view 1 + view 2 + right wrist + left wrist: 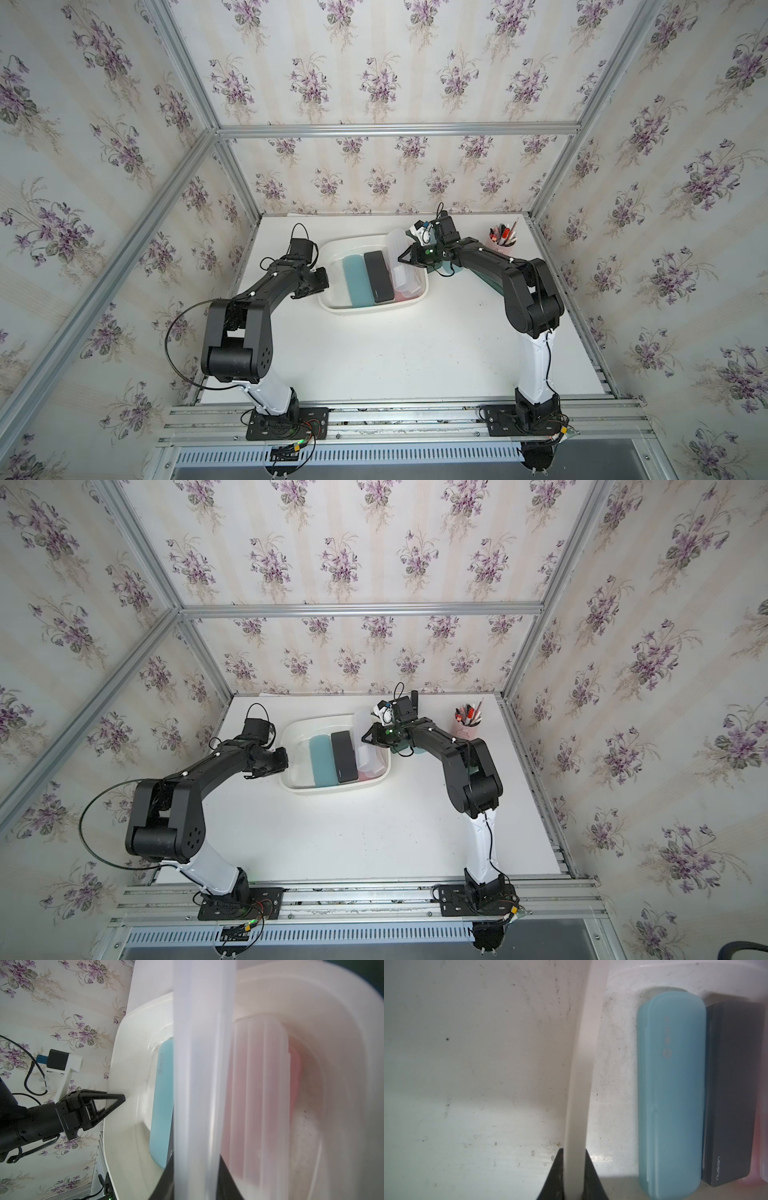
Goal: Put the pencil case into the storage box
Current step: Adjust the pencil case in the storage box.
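The left fingers (556, 1178) are pinched narrow on the rim of the storage box (579, 1064), which runs straight between them in the left wrist view. In both top views they (322, 282) (282, 760) meet the side wall of the white box (374, 308) (332, 789), and the right wrist view shows their black tip (116, 1101) against that same rim (124, 1043).

The right fingers (409, 255) (370, 735) are closed on a translucent white pencil case (395, 245) (360, 725). It stands tilted, one end raised above the box's far rim and the other pointing down into the box. In the right wrist view it (199, 1064) is a blurred pale strip running away from the fingers over the inside of the box.

Inside the box, a teal case (357, 278) (323, 760) (672, 1095) (163, 1105) lies flat, nearest the left fingers. A black case (379, 276) (344, 756) (735, 1095) lies just beside it, between it and the right fingers. On the right fingers' side of the held case, a ribbed translucent piece (259, 1095) lies over a pink case (295, 1076) (401, 297); I cannot tell whether that piece belongs to the held case.

A pink pen cup (503, 245) (467, 729) stands on the white surface (395, 353) on the far side of the right arm, well apart from the box.
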You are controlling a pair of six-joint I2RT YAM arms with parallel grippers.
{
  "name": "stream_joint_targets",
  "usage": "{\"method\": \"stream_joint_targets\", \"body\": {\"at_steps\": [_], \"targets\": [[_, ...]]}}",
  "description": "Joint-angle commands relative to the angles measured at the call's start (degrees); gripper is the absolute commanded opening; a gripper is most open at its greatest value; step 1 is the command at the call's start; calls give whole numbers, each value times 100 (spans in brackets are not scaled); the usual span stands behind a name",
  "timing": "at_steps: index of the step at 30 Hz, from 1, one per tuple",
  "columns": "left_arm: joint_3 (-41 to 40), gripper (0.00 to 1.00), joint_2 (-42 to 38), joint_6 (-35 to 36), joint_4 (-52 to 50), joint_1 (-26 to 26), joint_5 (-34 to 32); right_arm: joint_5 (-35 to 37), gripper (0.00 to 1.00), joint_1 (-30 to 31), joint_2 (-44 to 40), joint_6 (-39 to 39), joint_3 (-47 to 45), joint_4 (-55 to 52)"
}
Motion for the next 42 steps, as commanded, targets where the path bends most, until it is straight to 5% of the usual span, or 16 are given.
{"method": "stream_joint_targets", "body": {"at_steps": [1, 21, 29, 32, 42], "targets": [[44, 15, 5, 120, 20, 9, -27, -98, 22, -31, 49, -246, 19, -93], [95, 17, 19, 127, -59, 13, -54, -456, 22, 592, 771, 250, 540, 348], [136, 20, 10, 136, -103, 13, -50, 125, 46, 592, 709, -63, 519, -178], [152, 29, 1, 124, -125, 9, -62, 372, 54, 592, 482, -100, 433, -298], [251, 60, -227, 89, -278, 9, -136, 860, 57, 589, -121, -327, 267, -730]]}}
